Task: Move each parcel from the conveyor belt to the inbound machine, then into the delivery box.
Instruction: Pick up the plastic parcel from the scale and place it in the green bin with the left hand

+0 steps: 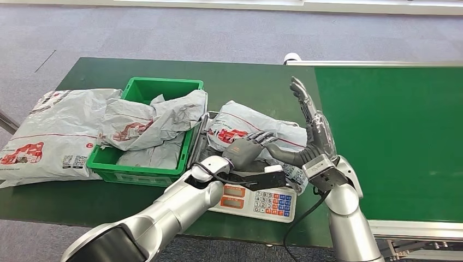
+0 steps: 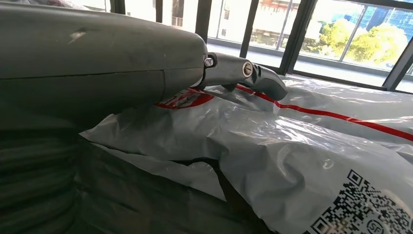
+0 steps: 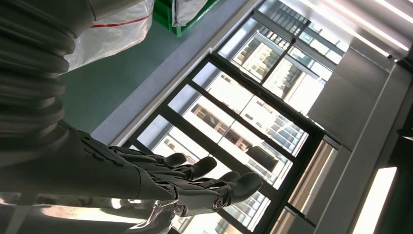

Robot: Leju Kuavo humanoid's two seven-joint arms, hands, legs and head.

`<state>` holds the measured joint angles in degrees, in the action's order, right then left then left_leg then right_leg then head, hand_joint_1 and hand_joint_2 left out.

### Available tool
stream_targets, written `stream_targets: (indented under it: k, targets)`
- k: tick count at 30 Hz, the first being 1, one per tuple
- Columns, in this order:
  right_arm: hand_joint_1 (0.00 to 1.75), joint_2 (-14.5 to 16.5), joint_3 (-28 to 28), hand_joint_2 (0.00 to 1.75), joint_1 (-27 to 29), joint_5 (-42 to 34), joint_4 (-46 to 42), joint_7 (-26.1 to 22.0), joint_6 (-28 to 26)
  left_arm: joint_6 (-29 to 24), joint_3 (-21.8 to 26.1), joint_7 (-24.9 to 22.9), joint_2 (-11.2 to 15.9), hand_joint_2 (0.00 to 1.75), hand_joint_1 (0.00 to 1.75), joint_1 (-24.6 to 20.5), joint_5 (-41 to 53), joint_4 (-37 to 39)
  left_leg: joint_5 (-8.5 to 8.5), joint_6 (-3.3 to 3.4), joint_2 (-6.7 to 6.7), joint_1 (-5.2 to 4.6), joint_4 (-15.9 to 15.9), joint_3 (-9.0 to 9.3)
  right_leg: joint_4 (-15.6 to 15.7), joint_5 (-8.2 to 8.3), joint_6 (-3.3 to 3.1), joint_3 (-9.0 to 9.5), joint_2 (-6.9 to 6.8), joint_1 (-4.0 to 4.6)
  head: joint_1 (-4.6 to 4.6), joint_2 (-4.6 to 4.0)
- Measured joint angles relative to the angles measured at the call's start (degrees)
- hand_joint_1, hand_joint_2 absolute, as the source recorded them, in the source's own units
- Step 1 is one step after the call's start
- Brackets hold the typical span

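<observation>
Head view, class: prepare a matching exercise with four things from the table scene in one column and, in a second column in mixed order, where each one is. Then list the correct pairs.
Things
1. green crate
2. parcel on the scale
3. large flat parcel
4. right hand

Places
A. lying on the table left of the crate
B. raised with fingers apart, at the conveyor belt's edge
C. under the left hand
D. on the table, with crumpled parcels spilling over its rim

Pairs: 1-D, 2-C, 3-A, 4-B
</observation>
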<state>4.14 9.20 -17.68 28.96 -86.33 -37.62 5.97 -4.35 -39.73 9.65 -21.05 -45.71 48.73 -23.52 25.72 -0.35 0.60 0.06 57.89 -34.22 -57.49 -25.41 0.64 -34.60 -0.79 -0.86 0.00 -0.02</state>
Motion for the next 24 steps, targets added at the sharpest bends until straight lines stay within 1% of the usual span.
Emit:
stream_targets:
  k: [3,7,8,11,12,16,24]
  targets:
    - [0.00,0.02,0.01,1.75,-0.01,0.03,0.00,0.00,0.04,0.51,-0.01,-0.34,0.01,1.75,0.00,-0.22,0.58,0.20,0.00,0.00,0.00,0.00,0.00,0.00,0.00,0.00,0.00,0.01,0.00,0.00,0.00,0.00]
    - [0.00,0.02,0.00,1.75,-0.04,0.03,0.02,0.03,0.08,0.54,0.00,-0.29,0.08,1.75,0.40,-0.27,0.62,0.29,0.00,0.00,-0.01,0.00,0.00,0.00,0.00,0.00,0.00,0.02,0.00,0.00,0.00,0.00]
    - [0.00,0.02,0.00,1.75,-0.04,0.03,0.02,0.06,0.10,0.51,0.01,-0.14,0.11,1.75,0.69,-0.26,0.56,0.31,0.00,0.00,-0.01,0.00,0.00,0.00,0.00,0.00,0.00,0.02,0.00,0.00,0.00,0.00]
    - [0.00,0.02,0.00,1.75,-0.07,0.05,0.02,0.15,0.26,0.49,0.04,0.40,0.22,1.75,1.70,-0.25,0.37,0.34,0.00,0.00,-0.01,0.00,0.00,0.00,0.00,0.00,0.00,0.02,-0.02,0.00,0.00,0.00]
    - [0.00,0.02,0.00,1.75,-0.08,0.05,0.02,0.16,0.34,0.44,0.07,0.58,0.25,1.75,1.75,-0.25,0.34,0.34,0.00,0.00,-0.02,0.00,0.00,0.00,0.00,0.00,0.00,0.02,-0.03,0.00,0.00,0.00]
    - [0.00,0.04,0.00,1.75,-0.30,0.08,0.16,0.23,0.56,0.23,0.46,1.42,0.28,1.75,1.75,-0.26,0.06,0.32,0.00,0.00,-0.02,0.00,0.00,0.00,-0.01,0.00,0.00,0.03,-0.04,0.00,0.00,0.00]
    - [0.00,0.04,0.02,1.75,-0.89,0.55,0.94,0.59,0.52,1.80,1.52,3.27,0.28,1.75,1.75,-0.29,-0.23,0.33,0.00,0.00,-0.03,0.00,0.00,0.02,-0.01,0.00,0.00,0.05,-0.06,0.00,0.00,0.00]
